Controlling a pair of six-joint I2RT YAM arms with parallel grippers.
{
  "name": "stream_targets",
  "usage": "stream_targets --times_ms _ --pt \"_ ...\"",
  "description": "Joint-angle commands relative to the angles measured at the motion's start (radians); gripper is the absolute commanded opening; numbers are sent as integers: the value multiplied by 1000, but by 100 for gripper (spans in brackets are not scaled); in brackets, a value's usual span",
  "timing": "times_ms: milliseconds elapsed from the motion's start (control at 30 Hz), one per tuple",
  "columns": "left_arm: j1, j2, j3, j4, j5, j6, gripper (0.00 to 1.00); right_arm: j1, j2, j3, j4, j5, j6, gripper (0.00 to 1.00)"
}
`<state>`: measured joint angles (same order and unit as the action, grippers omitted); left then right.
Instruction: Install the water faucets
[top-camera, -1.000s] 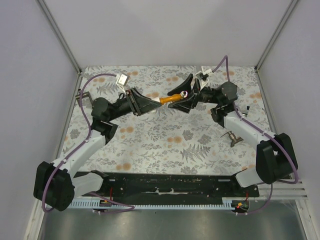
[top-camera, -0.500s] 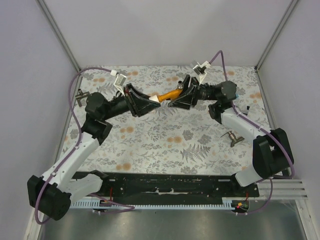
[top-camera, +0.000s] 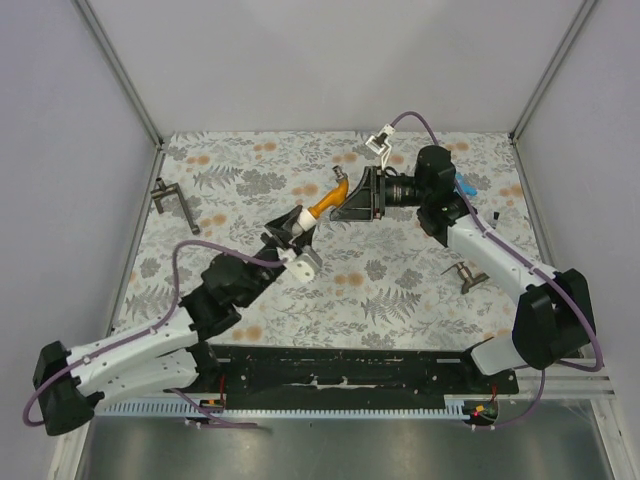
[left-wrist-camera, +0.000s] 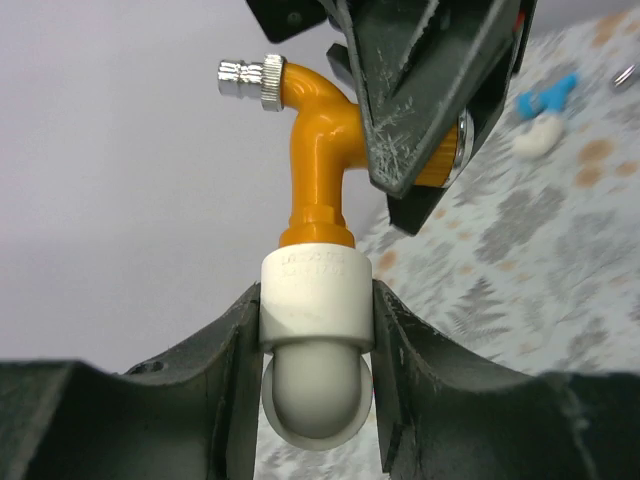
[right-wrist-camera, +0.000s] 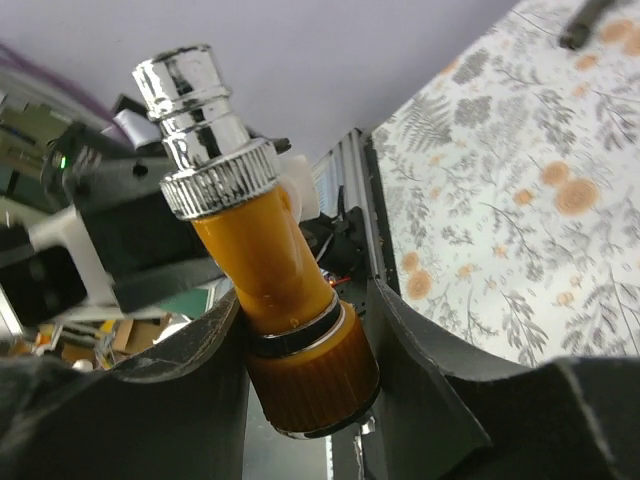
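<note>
The orange faucet (top-camera: 328, 200) is hanging in the air above the far middle part of the table (top-camera: 400, 300), and both arms are holding it, one at each end. The left gripper (left-wrist-camera: 316, 310) is reaching in from the near left side. Its fingers (left-wrist-camera: 235, 350) are pinching the white fitting (left-wrist-camera: 316, 290) at the bottom end of the faucet, one finger pressing on each side of it. In the left wrist view the orange body is rising straight out of this fitting and then bending like an elbow, and the silver spout (left-wrist-camera: 248, 80) is pointing to the left of that view. The right gripper (right-wrist-camera: 305, 345) is coming in from the right side, and its jaws are clamping the thick orange knob (right-wrist-camera: 315, 380) between them. In the right wrist view the silver spout is sticking up above the knob, and the dark body of the left arm is showing behind it. Two dark metal faucets are lying on the flowered cloth, well apart from the orange faucet: the left one near the left wall and the right one beside the right arm. A small blue and white piece (top-camera: 463, 185) is lying at the far right, near the wrist of the right arm; it is too small to tell what it is.
</note>
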<state>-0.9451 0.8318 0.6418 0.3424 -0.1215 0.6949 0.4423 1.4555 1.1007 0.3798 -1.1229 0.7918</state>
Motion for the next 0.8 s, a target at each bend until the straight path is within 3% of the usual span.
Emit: stream_targets --times_ms 0,167,267,300,367,433,500,533,667,767 --pt "-95 154 -126 363 -337 635 2 4 -12 90 -260 121 -14 0" --pt "-119 223 -149 498 -380 699 2 12 5 103 -323 159 30 0" --pt "-121 218 -172 512 -389 655 2 12 6 105 -314 176 40 0" --pt "-121 199 -179 492 -389 616 2 12 6 110 -311 182 37 7" --pt "-121 149 -182 414 -391 478 2 9 -4 113 -292 210 27 31" --pt "-118 84 -165 245 -382 320 2 0 -15 116 -285 241 8 53" --pt "-109 31 -151 117 -365 148 2 -10 -24 120 -256 238 -19 77" --pt "-94 9 -145 40 -347 47 2 -16 -27 123 -242 232 -41 94" --pt "-23 -63 -103 -193 -174 -297 2 -46 -59 119 -220 213 -166 98" --pt "64 -82 -84 -273 -9 -504 2 -51 -105 111 -280 195 -371 98"
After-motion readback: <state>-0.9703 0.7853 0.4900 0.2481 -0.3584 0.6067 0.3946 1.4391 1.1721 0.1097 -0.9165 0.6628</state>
